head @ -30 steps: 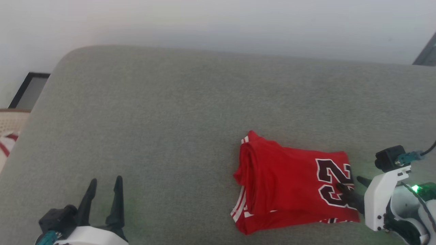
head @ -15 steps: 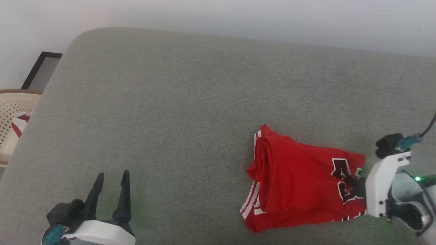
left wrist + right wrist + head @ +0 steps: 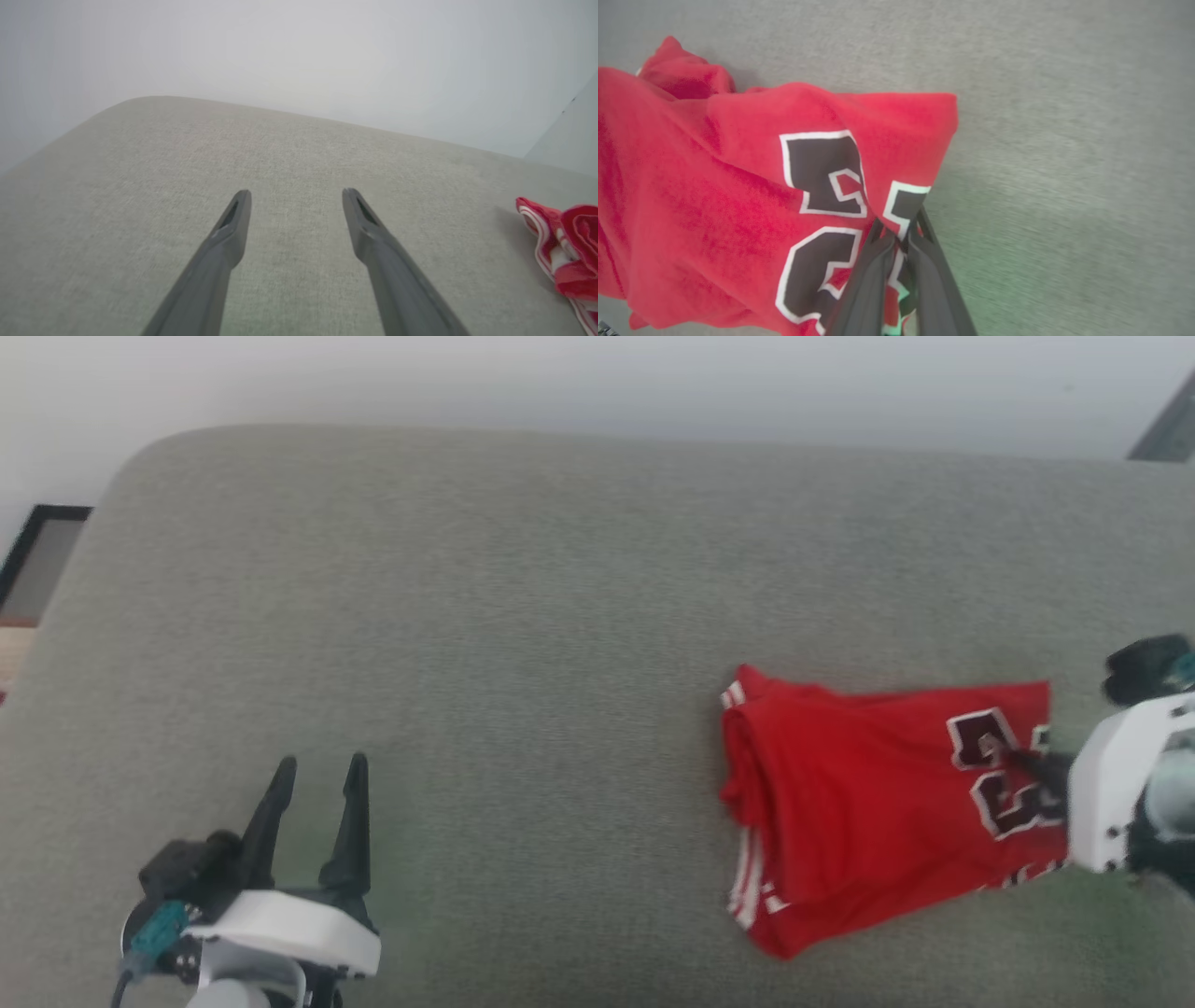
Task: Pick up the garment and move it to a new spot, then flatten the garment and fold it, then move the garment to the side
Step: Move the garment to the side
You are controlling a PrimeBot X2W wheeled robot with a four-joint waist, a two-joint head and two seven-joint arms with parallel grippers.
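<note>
grey-green upholstered cushion [image 3: 523,616], pale wall behind it, dark frame [image 3: 37,560] leaning past the left end.

the garment [image 3: 868,831] – red jersey, folded into a compact bundle – lies on the right part of the cushion, near its front. white-striped trim shows along its left edge; dark white-outlined block characters [image 3: 822,172] sit at its right end.

right gripper [image 3: 1032,763]: the 2 dark fingers are pinched together on the garment's right edge, just beside the block characters. right wrist view: red cloth caught between the tips [image 3: 899,231], and shadow lies on the cushion beside the gripped edge.

left gripper [image 3: 322,765]: low at the front left, well apart from the jersey, fingers spread wide with nothing between them – bare cushion in the gap [image 3: 295,193]. the jersey's striped edge [image 3: 570,238] shows at the far right of the left wrist view.
</note>
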